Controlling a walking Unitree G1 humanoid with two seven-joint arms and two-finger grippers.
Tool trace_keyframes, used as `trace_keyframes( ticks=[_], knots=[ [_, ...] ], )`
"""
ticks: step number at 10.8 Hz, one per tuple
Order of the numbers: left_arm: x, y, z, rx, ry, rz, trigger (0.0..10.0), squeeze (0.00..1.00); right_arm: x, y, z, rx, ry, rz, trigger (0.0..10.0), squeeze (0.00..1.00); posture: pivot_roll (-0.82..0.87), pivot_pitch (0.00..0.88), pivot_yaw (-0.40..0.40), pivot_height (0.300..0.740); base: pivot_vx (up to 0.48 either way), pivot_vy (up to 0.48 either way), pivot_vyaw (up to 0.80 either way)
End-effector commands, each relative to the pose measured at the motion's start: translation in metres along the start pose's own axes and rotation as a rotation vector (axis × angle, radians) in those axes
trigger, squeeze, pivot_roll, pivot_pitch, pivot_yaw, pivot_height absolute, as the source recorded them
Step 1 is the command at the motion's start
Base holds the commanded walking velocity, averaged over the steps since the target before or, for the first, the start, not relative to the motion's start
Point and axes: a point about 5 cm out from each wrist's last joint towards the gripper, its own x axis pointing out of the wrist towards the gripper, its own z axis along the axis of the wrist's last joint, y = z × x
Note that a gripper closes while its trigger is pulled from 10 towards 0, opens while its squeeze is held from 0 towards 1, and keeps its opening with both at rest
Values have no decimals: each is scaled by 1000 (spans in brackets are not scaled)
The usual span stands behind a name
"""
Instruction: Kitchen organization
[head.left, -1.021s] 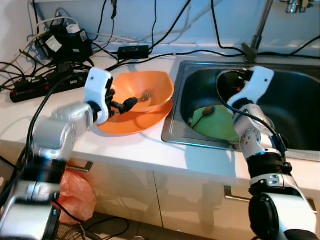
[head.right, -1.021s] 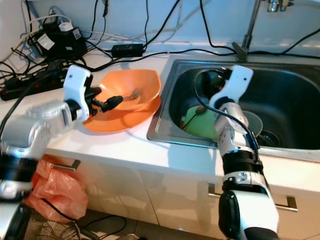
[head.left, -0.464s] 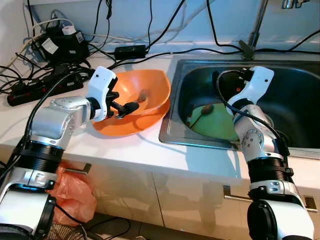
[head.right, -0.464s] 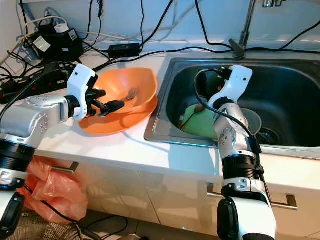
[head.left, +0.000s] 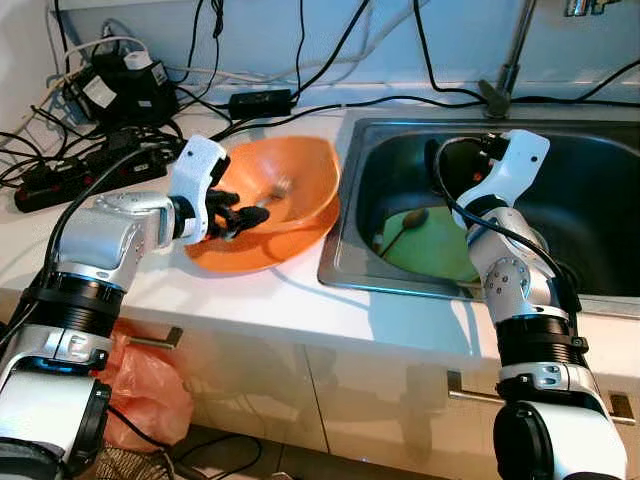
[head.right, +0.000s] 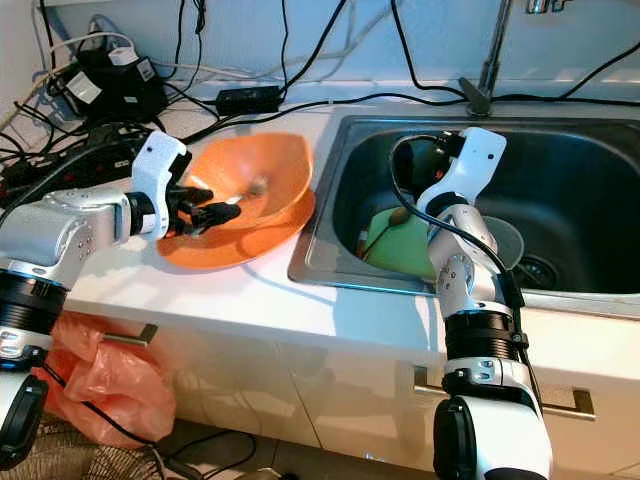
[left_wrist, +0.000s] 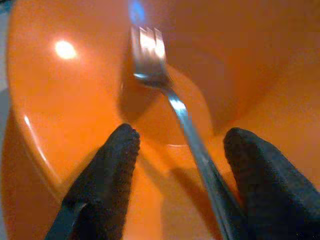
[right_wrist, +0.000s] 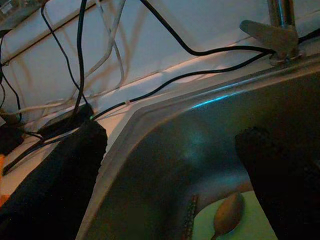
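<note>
Fork (left_wrist: 165, 95) is plainly the object of the left arm's attention: it lies inside the orange bowl (head.left: 300, 175), tines toward the far wall and handle running back toward the rim, and the left gripper (left_wrist: 182, 160) has its two black fingers spread to either side of that handle, parted and not yet clamped on it. One finger (left_wrist: 112, 170) stands clear of the metal, while the handle passes close along the other, so the straddle looks like the set-up for a pinch rather than a grasp already made. The bowl itself sits in an orange plate (head.left: 245, 255) on the white counter (head.left: 300, 310), just beside the sink (head.left: 345, 255), which keeps the fork tilted up against the curved wall and easier to reach from the side. The right gripper (right_wrist: 170, 165) hangs over the sink basin with its fingers wide apart and empty, seemingly waiting; below it a green plate (head.left: 435, 250) carries a spoon (right_wrist: 225, 215). Cables and a power strip (head.left: 90, 170) crowd the back of the counter, well apart from the bowl.
</note>
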Motion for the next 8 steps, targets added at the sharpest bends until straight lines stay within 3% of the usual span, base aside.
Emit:
trace_keyframes(
  ticks=[1,6,8],
  knots=[
    [-4,6,1,-4,13,18,0,0,1,6,5,12,-12,13,10000,753,92,37,143,740,0,0,0],
    [-4,11,0,-23,16,27,0,0,1,7,6,16,-9,25,10000,675,92,32,143,740,0,0,0],
    [-3,11,2,-26,-1,38,0,0,-3,18,10,-45,4,196,10000,365,95,31,141,740,0,0,0]
  ],
)
